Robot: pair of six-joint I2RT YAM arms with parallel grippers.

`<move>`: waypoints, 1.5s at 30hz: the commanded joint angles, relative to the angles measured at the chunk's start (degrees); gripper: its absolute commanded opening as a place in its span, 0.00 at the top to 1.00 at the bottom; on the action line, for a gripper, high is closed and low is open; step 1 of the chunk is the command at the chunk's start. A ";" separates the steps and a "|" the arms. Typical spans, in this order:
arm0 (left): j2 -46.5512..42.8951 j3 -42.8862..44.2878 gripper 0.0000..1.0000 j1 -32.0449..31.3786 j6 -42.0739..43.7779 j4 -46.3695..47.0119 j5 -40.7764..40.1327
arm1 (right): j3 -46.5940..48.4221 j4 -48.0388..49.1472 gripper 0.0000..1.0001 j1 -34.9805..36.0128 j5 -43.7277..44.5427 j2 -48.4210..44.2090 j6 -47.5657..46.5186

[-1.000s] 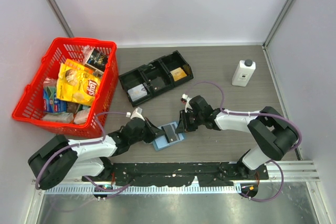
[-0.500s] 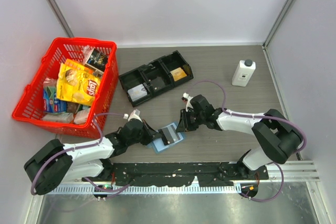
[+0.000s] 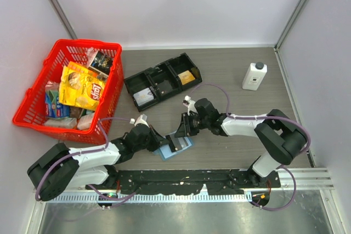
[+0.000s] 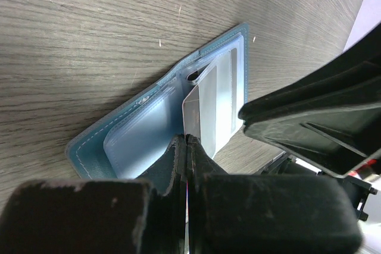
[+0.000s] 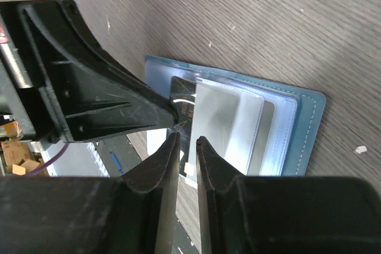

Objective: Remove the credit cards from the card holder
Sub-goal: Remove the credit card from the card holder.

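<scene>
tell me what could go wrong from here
The left gripper is shut at one edge of the card holder, so a pull may drag or swing it. The right gripper has a narrow gap beside overlapping credit cards; it may catch the clear sleeve or two cards.

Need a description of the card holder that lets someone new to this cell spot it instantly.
On the grey table, look toward the near edge, where the left hand and right hand meet. The card holder lies open there: the only light-blue thing, with pale cards in clear sleeves, unlike the black tray behind it.
</scene>
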 commanded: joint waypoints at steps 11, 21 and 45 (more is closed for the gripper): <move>0.44 0.30 0.71 0.29 -0.79 2.04 2.40 | -7.54 9.51 0.78 0.19 -0.92 4.29 3.93; 0.89 0.47 0.69 -0.33 -1.58 2.75 3.72 | -7.98 11.89 0.78 0.11 -0.39 5.52 5.51; -3.67 0.74 1.00 -2.61 -2.99 -2.33 1.27 | -10.44 14.09 0.78 -2.44 -1.01 4.20 6.83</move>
